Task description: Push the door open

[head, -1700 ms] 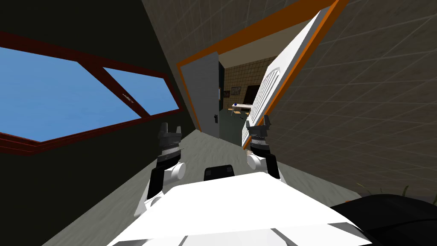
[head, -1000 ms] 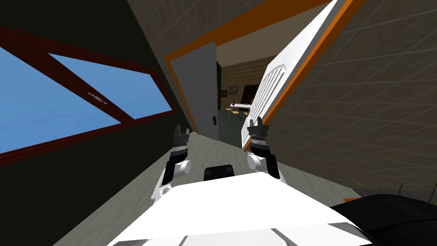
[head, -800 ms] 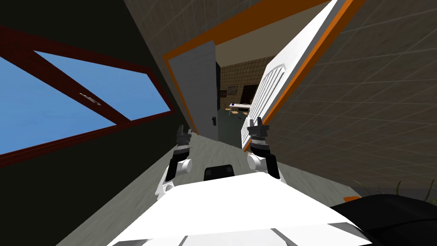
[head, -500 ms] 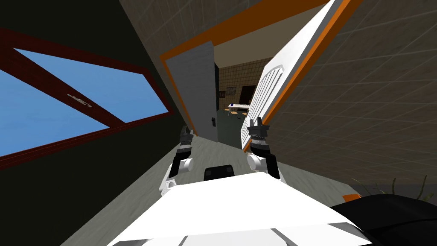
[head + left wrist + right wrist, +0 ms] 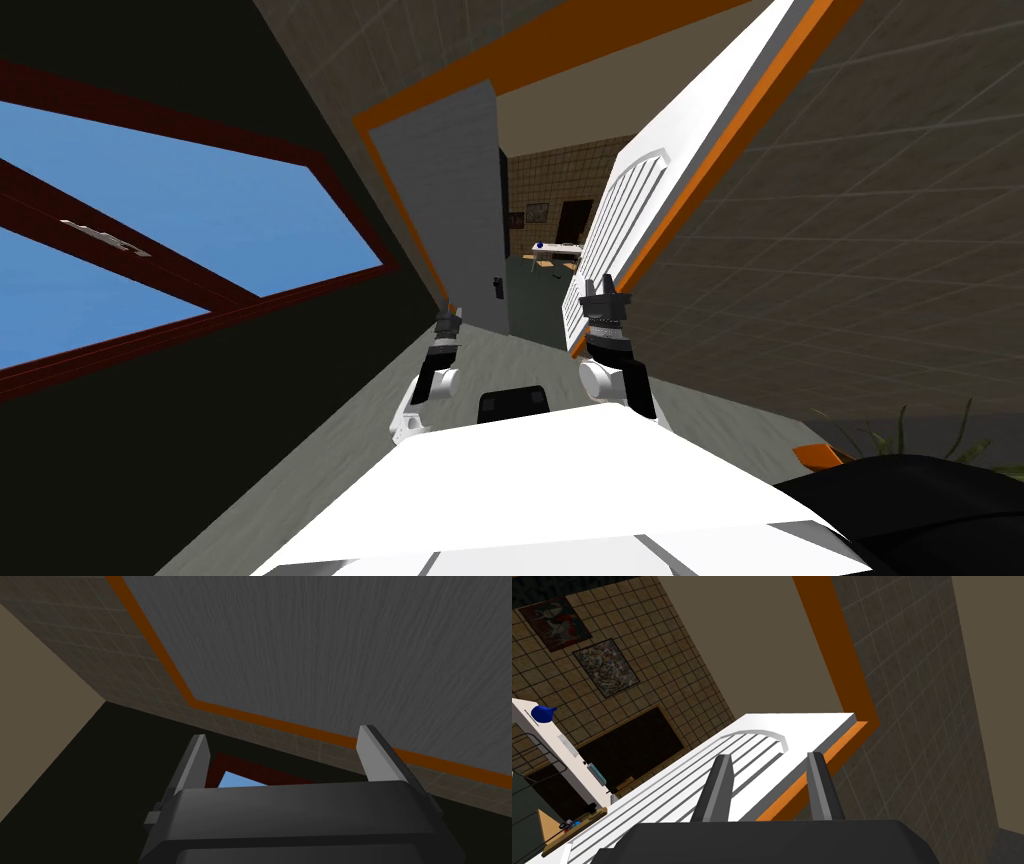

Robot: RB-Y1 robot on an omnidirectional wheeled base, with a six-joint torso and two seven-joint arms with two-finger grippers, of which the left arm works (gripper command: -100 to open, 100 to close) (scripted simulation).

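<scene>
A grey door leaf (image 5: 450,200) with a dark handle (image 5: 497,287) hangs on the left of an orange frame (image 5: 560,40). A white slatted door leaf (image 5: 640,210) stands swung open on the right. My left gripper (image 5: 447,320) is open, low by the grey leaf's bottom corner. In the left wrist view its fingers (image 5: 282,733) point at the grey door (image 5: 350,651), nothing between them. My right gripper (image 5: 604,287) is beside the white leaf's lower edge. In the right wrist view it (image 5: 769,757) stands partly open with the white leaf (image 5: 712,756) beyond; contact is unclear.
A gap between the two leaves shows a tiled room with a white table (image 5: 555,248). A dark wall with a red-framed window (image 5: 150,230) runs close on my left, a tiled wall (image 5: 850,250) on my right. A plant (image 5: 930,430) is at the lower right.
My view has swung, sliding the window left and bringing the grey leaf nearer. My left arm has moved right and forward toward that leaf. My right gripper holds its place by the white leaf.
</scene>
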